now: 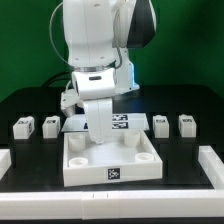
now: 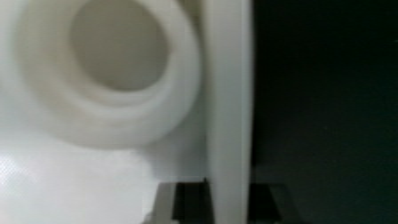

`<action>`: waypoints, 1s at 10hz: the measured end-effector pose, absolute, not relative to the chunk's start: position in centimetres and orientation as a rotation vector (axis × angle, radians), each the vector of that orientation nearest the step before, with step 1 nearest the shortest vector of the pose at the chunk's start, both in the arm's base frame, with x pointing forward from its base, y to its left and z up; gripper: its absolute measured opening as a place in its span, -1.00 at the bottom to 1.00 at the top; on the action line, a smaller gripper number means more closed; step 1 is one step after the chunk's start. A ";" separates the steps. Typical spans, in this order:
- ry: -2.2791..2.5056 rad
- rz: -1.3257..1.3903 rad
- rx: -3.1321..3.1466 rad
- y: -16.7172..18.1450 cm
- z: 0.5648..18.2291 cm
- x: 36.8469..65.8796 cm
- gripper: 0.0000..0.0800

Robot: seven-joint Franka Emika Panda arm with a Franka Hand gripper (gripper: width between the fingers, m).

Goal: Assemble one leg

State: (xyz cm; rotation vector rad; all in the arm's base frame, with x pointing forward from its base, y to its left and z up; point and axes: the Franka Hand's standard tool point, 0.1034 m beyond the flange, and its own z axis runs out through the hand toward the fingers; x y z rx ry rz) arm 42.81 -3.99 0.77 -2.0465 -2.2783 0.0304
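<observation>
The large white square tray (image 1: 112, 172) with round corner sockets lies at the table's middle front. My gripper (image 1: 100, 134) reaches straight down onto its far wall. In the wrist view the two dark fingers (image 2: 185, 204) stand on either side of the tray's upright white wall (image 2: 228, 90), pressed against it, so my gripper (image 2: 226, 202) is shut on that wall. A round socket (image 2: 111, 50) shows close beside it. Several small white legs with markers lie loose on the table: two at the exterior view's left (image 1: 22, 127) (image 1: 50, 125) and two at its right (image 1: 160, 124) (image 1: 186, 124). None is held.
The marker board (image 1: 122, 122) lies flat just behind the tray, partly hidden by my arm. White raised borders run along the table's front (image 1: 110, 203) and at its right edge (image 1: 212, 165).
</observation>
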 end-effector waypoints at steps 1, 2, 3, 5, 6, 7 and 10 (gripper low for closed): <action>-2.279 0.030 -2.047 -4.0 0.8 42.8 -0.85; -2.279 0.029 -2.048 -4.0 0.8 42.8 -0.85; -2.279 0.028 -2.048 -4.0 0.8 42.8 -0.85; -2.269 0.024 -2.062 -3.7 0.8 43.1 -0.85; -2.256 0.006 -2.081 -2.5 0.9 44.0 -0.85; -2.234 -0.014 -2.105 -1.1 0.9 45.1 -0.85; -2.186 -0.059 -2.139 3.4 1.2 49.6 -0.85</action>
